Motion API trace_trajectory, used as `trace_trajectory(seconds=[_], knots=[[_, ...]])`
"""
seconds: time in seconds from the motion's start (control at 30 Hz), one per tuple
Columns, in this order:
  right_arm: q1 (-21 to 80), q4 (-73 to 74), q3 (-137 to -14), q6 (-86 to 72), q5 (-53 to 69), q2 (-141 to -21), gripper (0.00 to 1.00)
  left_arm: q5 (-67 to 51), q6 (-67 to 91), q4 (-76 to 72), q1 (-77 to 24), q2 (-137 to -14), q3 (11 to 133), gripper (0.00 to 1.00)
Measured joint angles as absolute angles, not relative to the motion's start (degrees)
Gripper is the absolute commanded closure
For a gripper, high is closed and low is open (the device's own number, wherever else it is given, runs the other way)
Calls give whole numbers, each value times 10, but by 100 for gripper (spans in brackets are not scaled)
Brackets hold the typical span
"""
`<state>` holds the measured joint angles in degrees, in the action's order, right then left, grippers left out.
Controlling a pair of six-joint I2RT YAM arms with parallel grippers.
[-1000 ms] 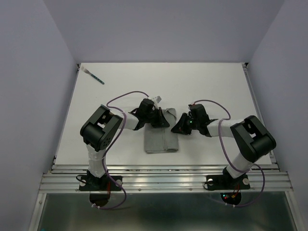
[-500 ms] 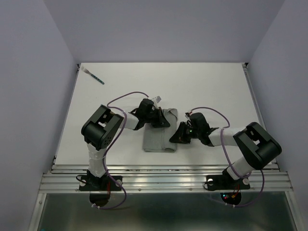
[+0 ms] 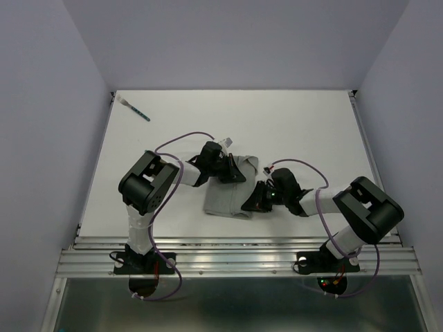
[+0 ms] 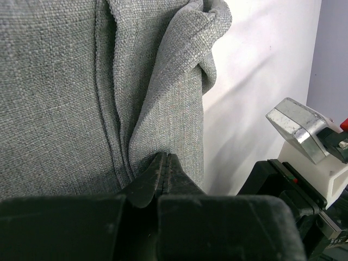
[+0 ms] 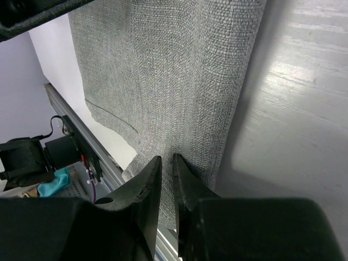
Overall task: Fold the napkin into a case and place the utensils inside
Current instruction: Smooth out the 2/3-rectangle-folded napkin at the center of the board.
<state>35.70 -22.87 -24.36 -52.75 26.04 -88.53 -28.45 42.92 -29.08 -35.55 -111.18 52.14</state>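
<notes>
Napkin (image 3: 221, 195) lies lengthwise near-to-far, pinched by left end effector (image 4: 165, 159) and right end effector (image 5: 167, 159).

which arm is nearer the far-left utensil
The left arm. Its jaws pinch the middle of the napkin, nearer the utensil; the right arm grips the napkin's near right corner.

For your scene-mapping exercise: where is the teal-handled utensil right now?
In the top view, the utensil lies at the table's far left corner, well away from the napkin.

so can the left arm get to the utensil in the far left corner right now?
Probably not yet: the left gripper is shut on the napkin. Once released, the path to the utensil looks bare, though reach is uncertain.
</notes>
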Motion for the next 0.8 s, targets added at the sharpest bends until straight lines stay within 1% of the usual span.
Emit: trace_trajectory(seconds=[0.37, 0.6, 0.8], knots=[[359, -287, -217, -531, 244, -891, 82, -284, 429, -277, -356, -1113, 530, 100], [365, -209, -191, -517, 227, -790, 82, -285, 429, -270, -356, -1117, 538, 100], [365, -193, -190, -513, 232, -783, 82, -286, 429, -270, -356, -1123, 546, 100]])
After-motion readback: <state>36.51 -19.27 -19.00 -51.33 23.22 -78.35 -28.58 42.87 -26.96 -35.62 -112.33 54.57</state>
